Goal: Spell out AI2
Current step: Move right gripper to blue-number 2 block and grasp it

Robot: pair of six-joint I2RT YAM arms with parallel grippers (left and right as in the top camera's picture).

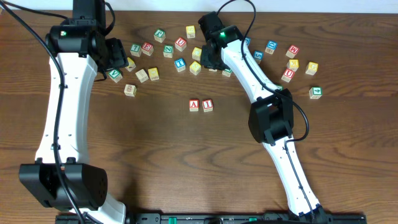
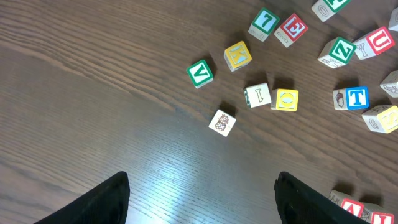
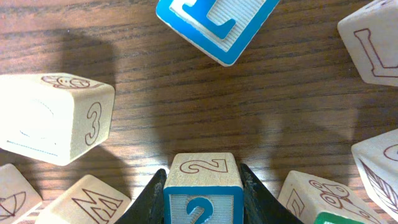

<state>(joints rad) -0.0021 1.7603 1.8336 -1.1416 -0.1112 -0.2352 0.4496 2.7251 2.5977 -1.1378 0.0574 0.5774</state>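
The red "A" cube (image 1: 194, 105) and the red "I" cube (image 1: 208, 105) sit side by side at mid-table, and show again at the lower right of the left wrist view as the "A" (image 2: 352, 208) and the "I" (image 2: 382, 216). The blue "2" cube (image 3: 202, 186) rests on the wood between my right gripper's fingers (image 3: 203, 172), which press against both its sides. From overhead, the right gripper (image 1: 213, 62) hides that cube among the back cluster. My left gripper (image 2: 202, 199) hangs open above bare wood, and overhead it is at the far left (image 1: 118, 59).
Loose cubes crowd round the "2": a blue "L" cube (image 3: 214, 25) ahead, a "3" cube (image 3: 56, 118) to the left, an "M" cube (image 3: 87, 202) and others close on both sides. Several more cubes are scattered along the back (image 1: 180, 45), including a green "V" (image 2: 199, 73).
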